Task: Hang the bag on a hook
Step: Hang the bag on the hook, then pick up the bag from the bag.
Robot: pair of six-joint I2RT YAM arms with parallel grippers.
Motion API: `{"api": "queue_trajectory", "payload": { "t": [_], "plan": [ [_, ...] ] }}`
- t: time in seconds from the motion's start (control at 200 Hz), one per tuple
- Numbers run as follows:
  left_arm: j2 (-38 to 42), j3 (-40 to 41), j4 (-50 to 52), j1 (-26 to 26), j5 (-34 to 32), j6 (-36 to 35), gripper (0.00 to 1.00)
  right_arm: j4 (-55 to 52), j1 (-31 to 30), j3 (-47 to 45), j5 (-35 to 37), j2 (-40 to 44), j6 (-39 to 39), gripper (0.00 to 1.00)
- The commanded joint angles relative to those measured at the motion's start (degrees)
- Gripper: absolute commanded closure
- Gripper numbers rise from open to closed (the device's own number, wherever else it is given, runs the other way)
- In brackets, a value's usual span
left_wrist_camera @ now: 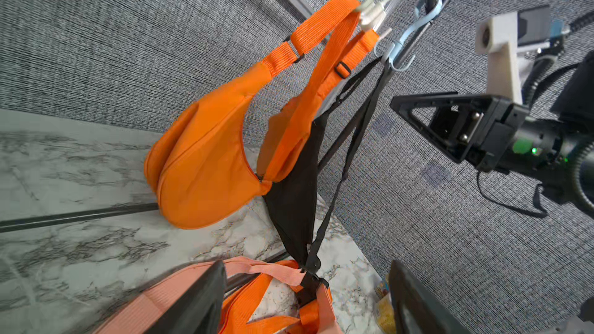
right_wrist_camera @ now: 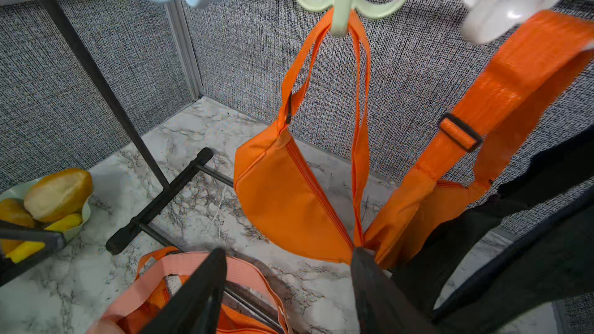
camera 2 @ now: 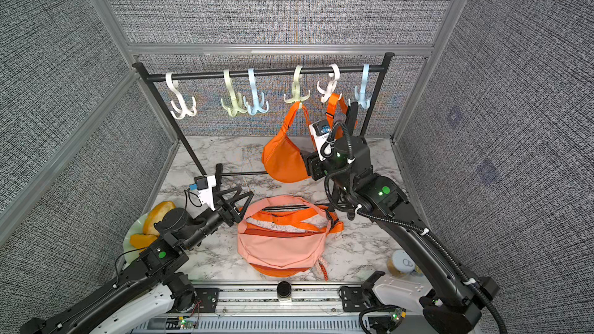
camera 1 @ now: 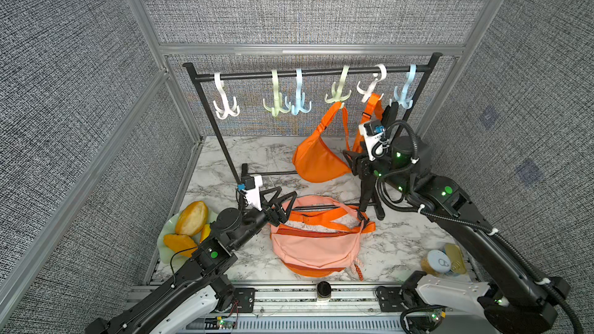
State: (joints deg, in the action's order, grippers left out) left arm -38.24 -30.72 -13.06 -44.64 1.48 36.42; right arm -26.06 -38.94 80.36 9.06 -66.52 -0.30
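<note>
The salmon bag (camera 1: 315,249) lies flat on the table (camera 1: 212,168) at the middle of the front edge, not yet on a hook. Its long axis runs parallel to that edge. Its strap (camera 1: 324,216) lies looped on the far side of the body.

The left gripper (camera 1: 286,195) is the nearer one. Its jaws stand apart and empty, just beside the left end of the strap. The right gripper (camera 1: 352,160) hovers toward the far right corner, jaws apart and holding nothing, close beside the hung orange bag (camera 1: 318,155).

Three hooks are free: the white hook (camera 1: 225,104), green hook (camera 1: 276,104) and blue hook (camera 1: 300,104), toward the far left corner, where open room remains. A rack base bar (camera 1: 321,206) passes under the strap loop and is a probable snag point.
</note>
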Motion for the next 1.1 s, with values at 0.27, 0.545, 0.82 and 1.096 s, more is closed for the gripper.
{"api": "queue_trajectory", "payload": {
  "t": [0.27,0.545,0.82,1.096],
  "plan": [
    [-3.9,5.2,1.1,13.3,9.3,9.1,0.2,-10.1,-13.2,-3.3,-5.4,-3.3,-2.6,0.32],
    [-1.5,12.4,-7.7,26.2,18.0,19.3,0.19,-20.2,-26.3,-6.2,-12.1,-9.6,-0.4,0.27],
    [-1.2,15.1,-11.2,31.7,21.5,23.5,0.19,-21.9,-34.4,-9.3,-12.4,-19.8,3.5,0.24],
    [2.1,13.3,-6.5,32.1,20.8,22.0,0.19,-21.3,-38.0,-6.5,-3.3,-30.0,4.5,0.25]
  ]
}}
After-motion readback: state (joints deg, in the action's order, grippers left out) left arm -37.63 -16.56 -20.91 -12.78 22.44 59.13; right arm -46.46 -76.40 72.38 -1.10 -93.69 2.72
